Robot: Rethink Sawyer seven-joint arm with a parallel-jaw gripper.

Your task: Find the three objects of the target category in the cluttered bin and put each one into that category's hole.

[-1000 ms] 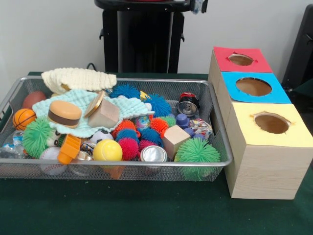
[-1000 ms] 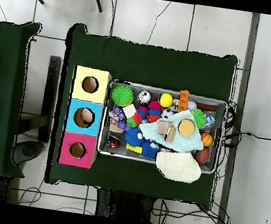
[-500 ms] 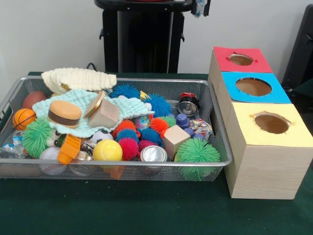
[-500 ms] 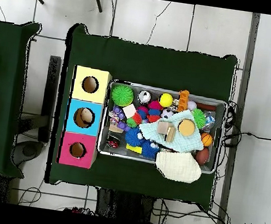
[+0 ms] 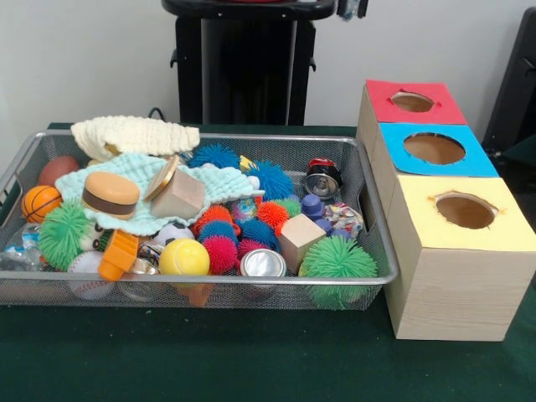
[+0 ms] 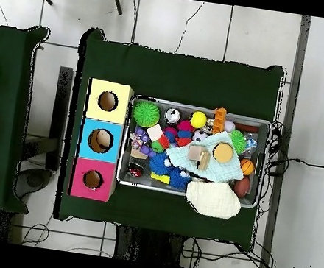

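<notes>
My claw has drifted right along the top edge, grip state unreadable, while the bin sits untouched, so nothing's sorted yet.

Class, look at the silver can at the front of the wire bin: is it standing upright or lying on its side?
Standing upright: the silver can shows its round end facing up.

text check: I can read no words, numbers or brand names in either view | crushed can in the wire bin: print on it too small for me to make out | box tops: plain red, blue, yellow, no lettering I can see
</notes>
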